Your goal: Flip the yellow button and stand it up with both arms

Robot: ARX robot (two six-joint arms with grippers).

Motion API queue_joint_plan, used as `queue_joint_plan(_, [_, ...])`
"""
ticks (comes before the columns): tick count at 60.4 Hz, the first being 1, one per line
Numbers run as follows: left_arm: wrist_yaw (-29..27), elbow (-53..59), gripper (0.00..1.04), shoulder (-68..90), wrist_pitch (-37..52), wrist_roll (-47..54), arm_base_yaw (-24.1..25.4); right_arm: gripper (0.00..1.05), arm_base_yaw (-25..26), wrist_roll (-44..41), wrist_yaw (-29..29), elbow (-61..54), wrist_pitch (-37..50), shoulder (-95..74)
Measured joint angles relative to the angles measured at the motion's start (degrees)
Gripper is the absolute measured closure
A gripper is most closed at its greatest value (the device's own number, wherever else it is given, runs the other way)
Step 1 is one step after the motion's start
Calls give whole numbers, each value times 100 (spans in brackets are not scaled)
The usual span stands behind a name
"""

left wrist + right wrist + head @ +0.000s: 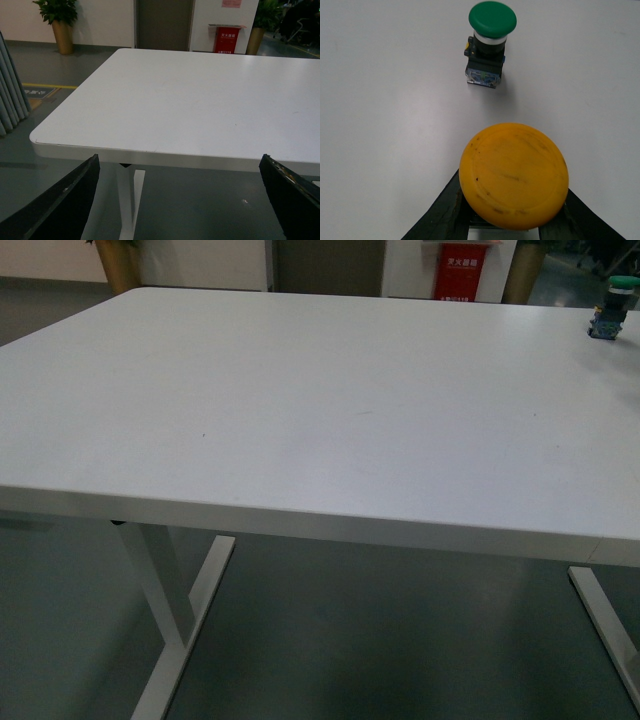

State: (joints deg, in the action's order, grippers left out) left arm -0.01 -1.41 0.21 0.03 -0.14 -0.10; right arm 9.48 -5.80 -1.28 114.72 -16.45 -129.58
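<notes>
The yellow button (514, 175) shows only in the right wrist view, and only by its round, scuffed cap. The cap hides the neck and contact block, except for a sliver of the body at the picture's edge. The right tool (512, 222) is clamped on it: its two black fingers (445, 215) converge under the cap from either side, though the contact points themselves are covered. The button sits just above the white surface (380, 125), cap toward the camera.

Near it, apart, one green button (490, 42) stands upright on its black-and-blue block. That makes two switches in all. In the front view only the green one appears, small and blurred at the far right, and neither arm is in the frame.

The left tool (179, 170) is spread wide with nothing between its two fingers (75, 200), which are cut off by the picture's lower edge. It hangs off the surface's near edge.

Beyond the surface are two potted plants (62, 25) and one red box (226, 40). The white characters on the box are too small to read.
</notes>
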Motion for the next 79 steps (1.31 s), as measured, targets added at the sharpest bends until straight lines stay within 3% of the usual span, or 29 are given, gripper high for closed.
queue_joint_plan(61, [0, 0, 6, 0, 0, 0, 0, 75, -39, 44, -238, 85, -74, -332])
queue_joint_plan(79, [0, 0, 6, 0, 0, 0, 0, 29, -42, -74, -101, 83, 129, -332])
